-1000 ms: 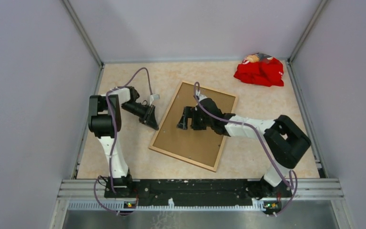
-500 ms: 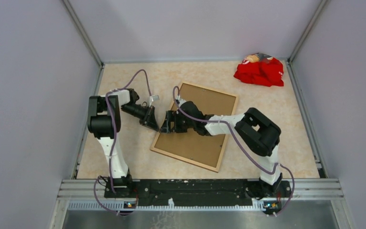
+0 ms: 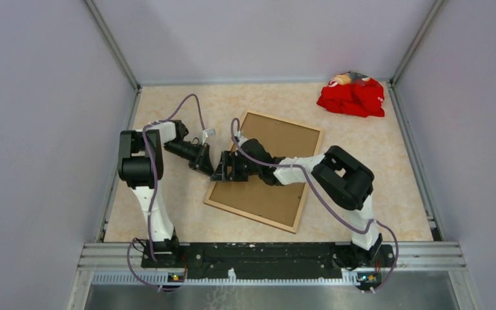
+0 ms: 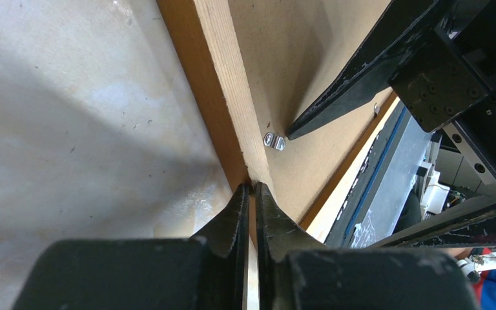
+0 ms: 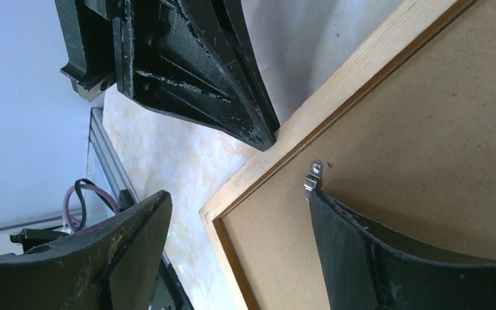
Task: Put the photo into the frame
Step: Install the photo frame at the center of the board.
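The frame (image 3: 284,121) lies back-up on the table, its pale wood rail around a brown backing board (image 3: 268,194). The photo is hidden. My left gripper (image 3: 212,172) is shut, and its tips (image 4: 252,187) touch the outer edge of the frame's left rail (image 4: 223,77). My right gripper (image 3: 225,169) is open and straddles that same rail (image 5: 349,71). One of its fingertips (image 5: 326,206) rests on the backing board (image 5: 426,129) right at a small metal clip (image 5: 312,175). The other finger hangs over the table outside the frame. The clip also shows in the left wrist view (image 4: 274,141).
A red cloth bundle (image 3: 352,95) lies at the back right corner. Grey walls close in the table on three sides. The two grippers are almost touching at the frame's left edge.
My right gripper has moved left across the backing board to the frame's left rail, near the clip. My left gripper has stayed at the frame's edge.
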Robot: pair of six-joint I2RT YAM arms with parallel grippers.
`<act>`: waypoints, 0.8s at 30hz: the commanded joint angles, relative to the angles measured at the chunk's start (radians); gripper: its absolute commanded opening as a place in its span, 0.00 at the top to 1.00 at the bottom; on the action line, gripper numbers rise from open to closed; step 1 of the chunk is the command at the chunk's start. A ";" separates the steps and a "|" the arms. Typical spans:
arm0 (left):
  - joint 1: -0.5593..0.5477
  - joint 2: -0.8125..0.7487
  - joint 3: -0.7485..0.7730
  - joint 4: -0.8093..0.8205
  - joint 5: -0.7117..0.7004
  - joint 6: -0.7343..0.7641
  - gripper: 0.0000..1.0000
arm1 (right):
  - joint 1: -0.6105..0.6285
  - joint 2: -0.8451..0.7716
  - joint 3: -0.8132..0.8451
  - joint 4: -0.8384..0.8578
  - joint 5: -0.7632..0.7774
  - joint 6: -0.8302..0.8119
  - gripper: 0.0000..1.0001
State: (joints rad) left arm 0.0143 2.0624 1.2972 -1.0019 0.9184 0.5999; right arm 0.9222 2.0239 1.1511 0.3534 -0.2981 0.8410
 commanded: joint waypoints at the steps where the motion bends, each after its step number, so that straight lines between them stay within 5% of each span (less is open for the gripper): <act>1: -0.010 -0.019 -0.029 0.066 -0.066 0.023 0.92 | 0.020 0.033 0.042 0.016 -0.012 0.016 0.22; 24: -0.011 -0.024 -0.026 0.062 -0.061 0.024 0.93 | 0.020 0.098 0.078 0.043 0.003 0.064 0.24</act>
State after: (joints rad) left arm 0.0143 2.0567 1.2926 -0.9966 0.9184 0.5999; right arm 0.9230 2.0720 1.1946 0.3798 -0.3237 0.9012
